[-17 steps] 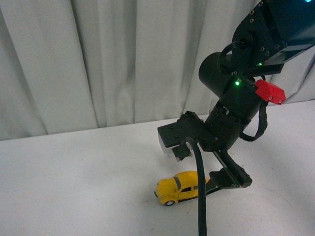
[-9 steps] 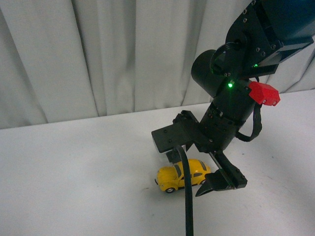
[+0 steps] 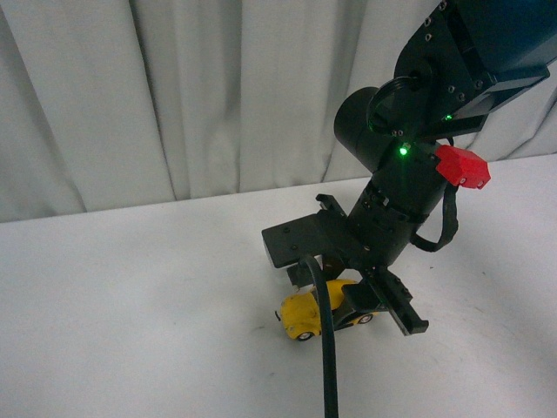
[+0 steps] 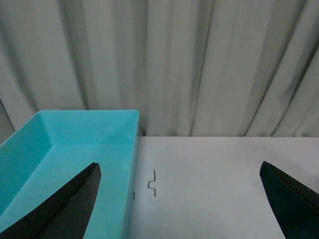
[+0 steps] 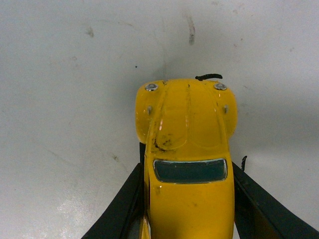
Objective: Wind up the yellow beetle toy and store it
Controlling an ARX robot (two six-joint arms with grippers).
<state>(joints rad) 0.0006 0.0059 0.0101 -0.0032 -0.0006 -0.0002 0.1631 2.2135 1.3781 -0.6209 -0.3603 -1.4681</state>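
Yellow glossy beetle toy car (image 5: pixel 189 124) clamped in right end effector (image 5: pixel 188 172) on white table (image 5: pixel 60 99); grasp looks done, next probably drag backward to wind.

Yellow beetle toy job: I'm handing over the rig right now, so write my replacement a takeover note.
The right gripper has its fingers shut on the flanks of the glossy yellow beetle toy car, which stands on the white table.
The left gripper is open and holds nothing, beside the turquoise plastic bin.
Done: toy grasped.
Left: wind it up, then store it, probably in the bin.
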